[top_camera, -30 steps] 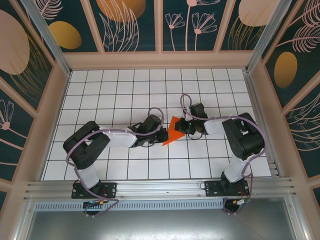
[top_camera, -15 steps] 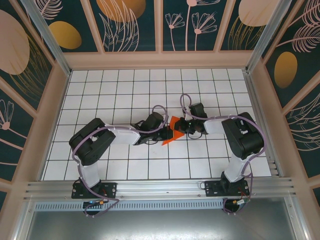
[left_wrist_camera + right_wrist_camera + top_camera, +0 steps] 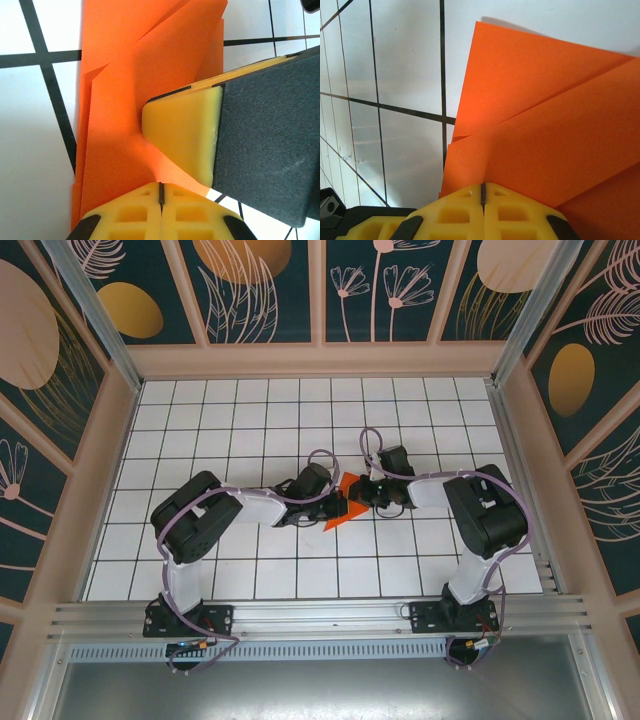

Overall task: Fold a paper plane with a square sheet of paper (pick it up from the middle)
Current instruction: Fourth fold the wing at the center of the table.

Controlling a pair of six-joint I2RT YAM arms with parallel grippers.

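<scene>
Inventory: two black-and-white robot arms, two yellow-fingered grippers, one paper item.

The left gripper (image 3: 337, 507) is clenched; its fingertips (image 3: 142, 200) meet along one seam. The right gripper (image 3: 362, 502) is likewise clenched, tip facing tip with the left one and close to it.

The thin bright orange-red paper sheet (image 3: 334, 521), folded into overlapping pointed flaps, lies flat on the white tiled floor (image 3: 250, 420) between the two grippers and runs under both tips. Seen from the left wrist, the right gripper's yellow pad rests on the sheet just ahead of the left gripper and to its right. Whether either gripper pinches a layer cannot be told.

Seen from the right wrist, a straight outer edge and one sharp corner of the sheet lie ahead of the right gripper, with bare tile further left.

Beyond both grippers, open tiles reach the far beige wooden wall frame (image 3: 320, 362). Open tiles also extend outward from each gripper, with the side walls well apart.
</scene>
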